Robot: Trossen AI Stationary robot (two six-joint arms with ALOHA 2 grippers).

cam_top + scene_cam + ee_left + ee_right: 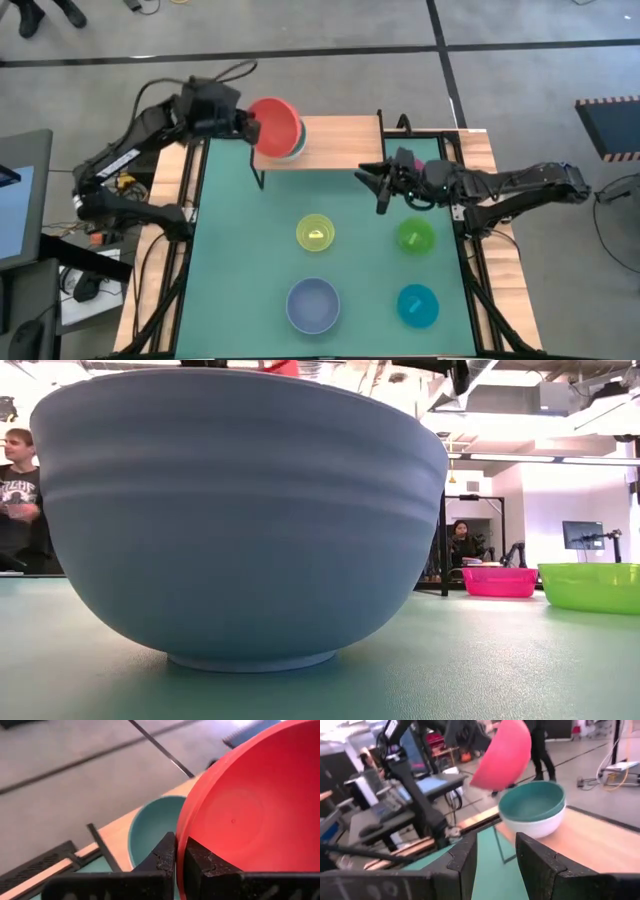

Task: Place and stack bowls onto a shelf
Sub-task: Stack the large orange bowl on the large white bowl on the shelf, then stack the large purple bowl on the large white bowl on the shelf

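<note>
The left gripper (181,857) is pinching the rim of the round red plastic bowl (276,126) between its fingers, holding it tilted just above the dark teal plastic bowl (532,801), which is nesting in the white plastic bowl (536,826) on the light wooden shelf (335,140). To stack well, I judge it should be levelling the red bowl, centring it over the teal rim, then lowering before releasing. The right gripper (495,852) is waiting near the shelf, fingers spread and empty
</note>
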